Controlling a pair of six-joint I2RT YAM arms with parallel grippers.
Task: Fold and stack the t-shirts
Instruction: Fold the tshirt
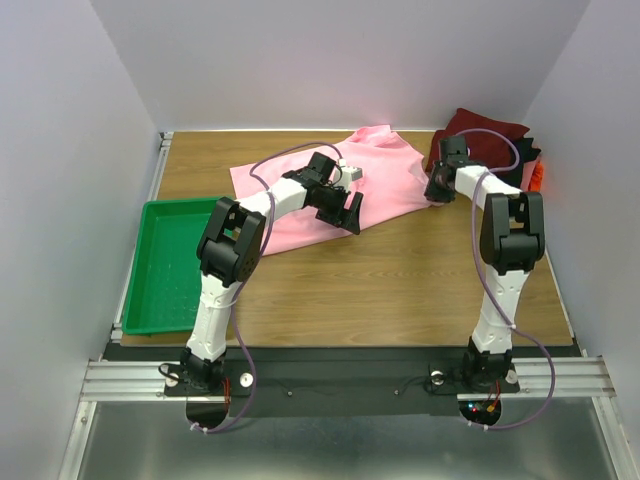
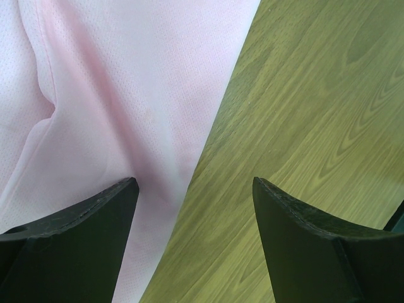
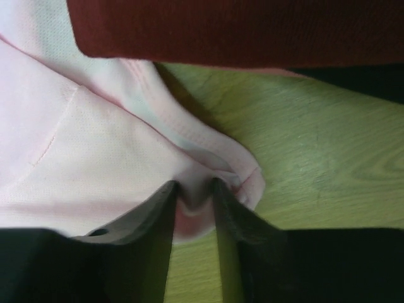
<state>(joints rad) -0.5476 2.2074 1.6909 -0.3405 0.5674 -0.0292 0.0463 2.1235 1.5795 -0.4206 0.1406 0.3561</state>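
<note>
Upper middle of the desk (image 1: 400, 290): pink t-shirt (image 1: 385, 170) spread out, dark red shirt (image 1: 487, 135) at upper right.
Feel: light, limp, likely to sag and slide.
Hold: hems, corners.
Right jaws: pinching the pink t-shirt's right edge.
Left jaws: wide, empty, over its lower edge.

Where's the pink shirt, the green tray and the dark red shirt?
pink shirt (image 1: 390, 168): top view, middle of the cloth.
green tray (image 1: 165, 285): top view, its bare floor.
dark red shirt (image 1: 487, 133): top view, top of the pile.
</note>
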